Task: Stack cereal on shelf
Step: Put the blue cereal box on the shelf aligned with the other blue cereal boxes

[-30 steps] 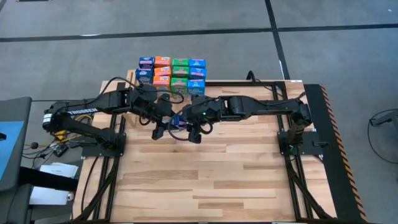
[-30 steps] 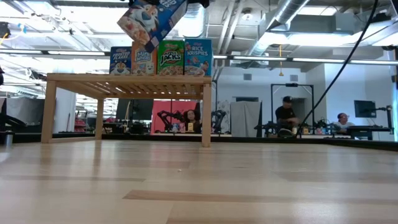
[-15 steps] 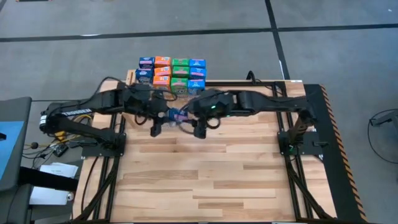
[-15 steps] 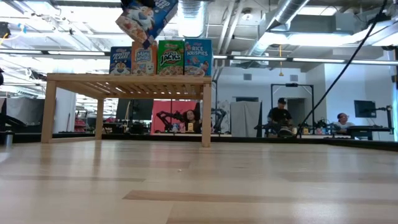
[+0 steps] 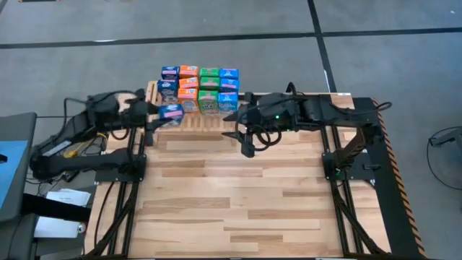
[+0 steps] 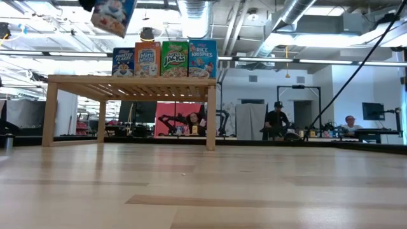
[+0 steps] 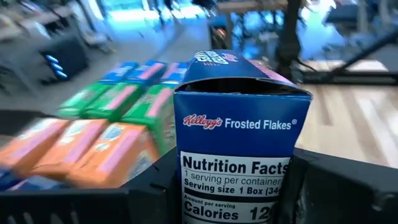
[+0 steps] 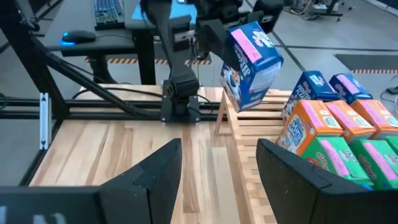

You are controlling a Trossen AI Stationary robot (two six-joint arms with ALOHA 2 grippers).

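My left gripper [image 5: 163, 115] is shut on a blue Frosted Flakes cereal box [image 7: 239, 137], which hangs in the air over the left end of the light-wood slatted shelf [image 5: 198, 120]. In the low view this box [image 6: 113, 15] hangs high above the shelf [image 6: 130, 83]. Blue, orange and green cereal boxes [image 5: 199, 87] stand in rows on the shelf's far part; in the low view they stand upright on the slats [image 6: 164, 59]. My right gripper [image 5: 246, 139] hangs open over the table, right of the shelf's middle, with nothing between its fingers [image 8: 158, 165]. My left gripper pinches the box between its two fingers, one on each broad face, at the lower part [image 7: 186, 186] beside the Nutrition Facts panel. The fingers [image 7: 323, 186] reach in nearly level from the table's left side. The box is lifted clear of the shelf and tilted.
The plank tabletop [image 5: 245, 202] stretches bare toward the near edge. Black frames [image 5: 346, 166] flank both sides of the table. A desk with a keyboard and mouse [image 8: 74, 37] stands beyond the left edge. People [image 6: 276, 121] are far off in the room behind.
Both grippers stood at the blue box above the table's middle. My left gripper has since drawn back toward the table's left and far edge, carrying the box over the shelf's left end. My right gripper has come away from the box, risen, and pulled back toward the right.
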